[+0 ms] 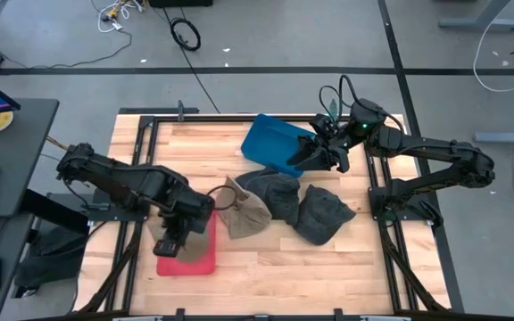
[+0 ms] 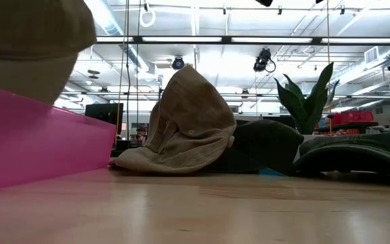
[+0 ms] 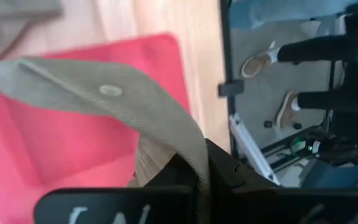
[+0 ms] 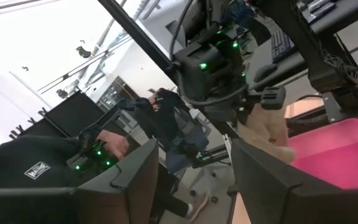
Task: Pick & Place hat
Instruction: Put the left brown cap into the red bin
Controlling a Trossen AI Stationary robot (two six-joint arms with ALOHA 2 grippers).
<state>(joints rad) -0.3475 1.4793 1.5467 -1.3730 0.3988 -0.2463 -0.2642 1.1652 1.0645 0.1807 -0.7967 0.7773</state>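
Right above the flat pink plastic tray (image 1: 188, 252), the left tool (image 1: 169, 242) grips a soft tan cloth hat (image 3: 104, 99), so it only needs to drop down; the right tool (image 1: 315, 153) waits open, far off

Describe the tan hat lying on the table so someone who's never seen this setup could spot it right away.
Start from the pink tray near the table's front left, where the left gripper holds another hat over it. Just right of that tray lies a row of three hats. The tan hat is the leftmost one, crumpled and light khaki, while the dark hats beside it are grey-green.
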